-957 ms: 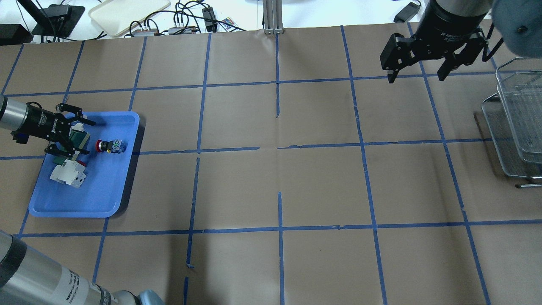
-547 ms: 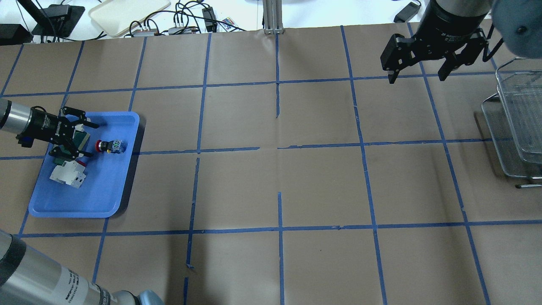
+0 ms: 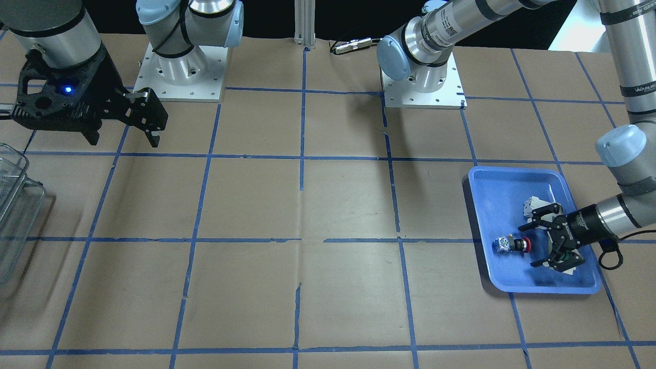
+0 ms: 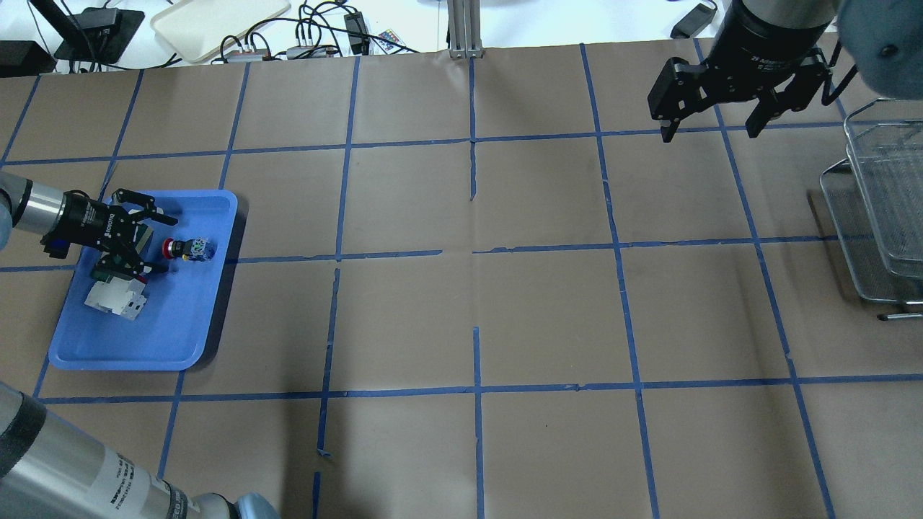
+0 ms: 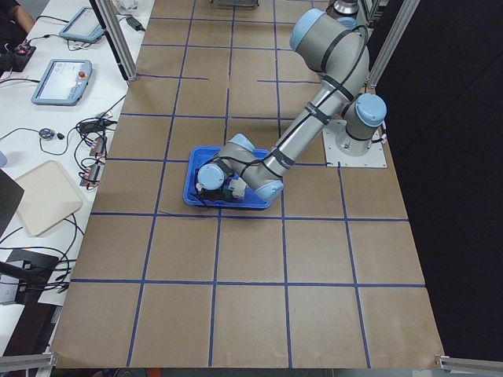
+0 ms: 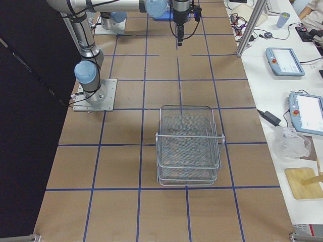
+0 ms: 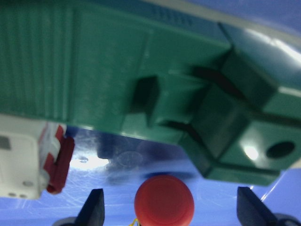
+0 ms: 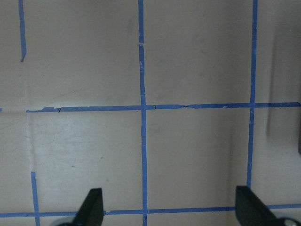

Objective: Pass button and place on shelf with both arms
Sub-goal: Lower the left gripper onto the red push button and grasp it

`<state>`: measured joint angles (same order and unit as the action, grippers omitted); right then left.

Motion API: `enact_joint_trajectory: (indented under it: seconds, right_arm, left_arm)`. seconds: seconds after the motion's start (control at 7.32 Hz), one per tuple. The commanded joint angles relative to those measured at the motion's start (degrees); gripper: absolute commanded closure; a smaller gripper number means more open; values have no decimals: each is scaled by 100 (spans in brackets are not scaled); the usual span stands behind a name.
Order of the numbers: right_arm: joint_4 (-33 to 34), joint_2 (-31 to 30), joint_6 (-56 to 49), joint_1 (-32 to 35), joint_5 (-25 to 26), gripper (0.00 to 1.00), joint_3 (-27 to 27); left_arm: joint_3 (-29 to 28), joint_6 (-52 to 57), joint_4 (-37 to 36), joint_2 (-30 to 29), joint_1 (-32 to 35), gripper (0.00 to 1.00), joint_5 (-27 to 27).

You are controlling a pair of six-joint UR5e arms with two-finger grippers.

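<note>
Brown paper ruled into squares with blue tape covers the table [image 4: 548, 310]. At the overhead view's left a blue plastic tray [image 4: 180, 346] holds three parts. The left gripper [image 4: 169, 243] reaches low into it, tilted, its fingers spread wide and holding nothing. The button [image 4: 189, 249] lies on its side on the tray floor, with its red head toward the gripper and its blue-and-white block toward the tray's right wall. The wrist camera shows that head centred at the mouth of the two fingertips, apparently not yet touched. A green part [image 7: 141, 84] sits close against the gripper, and a white-and-red breaker block [image 4: 115, 297] lies just beside it. Far to the right, the right gripper [image 4: 710, 135] hangs above the table, spread open and empty, near the wire-mesh shelf [image 4: 876, 216] at the table's right edge. The pick looks about to begin, with the handover and the placing not yet done. Closing on the rounded head alone could squirt the button forward against the tray wall. A finger could also catch the green part or the breaker block and drag it along. A grip that swallows the whole button would leave the right gripper little to take hold of.
</note>
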<state>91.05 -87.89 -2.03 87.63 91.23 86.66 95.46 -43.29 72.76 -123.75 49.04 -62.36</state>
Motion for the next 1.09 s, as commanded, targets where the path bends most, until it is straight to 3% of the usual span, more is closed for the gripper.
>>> enact_joint_trajectory:
  seconds: [0.0, 0.14, 0.41, 0.55, 0.96]
  right_arm:
    - [0, 0, 0, 0, 0, 0, 0]
    - [0, 0, 9, 0, 0, 0, 0]
    - [0, 0, 9, 0, -9, 0, 0]
    - [0, 0, 9, 0, -9, 0, 0]
    - [0, 0, 18, 0, -9, 0, 0]
  left_arm:
    - [7, -30, 18, -9, 9, 9, 49]
    - [-1, -30, 53, -17, 0, 18, 49]
    - [-10, -30, 202, -17, 0, 94, 49]
    - [-1, -21, 212, -17, 0, 100, 40]
    - [-10, -4, 264, 35, 9, 100, 40]
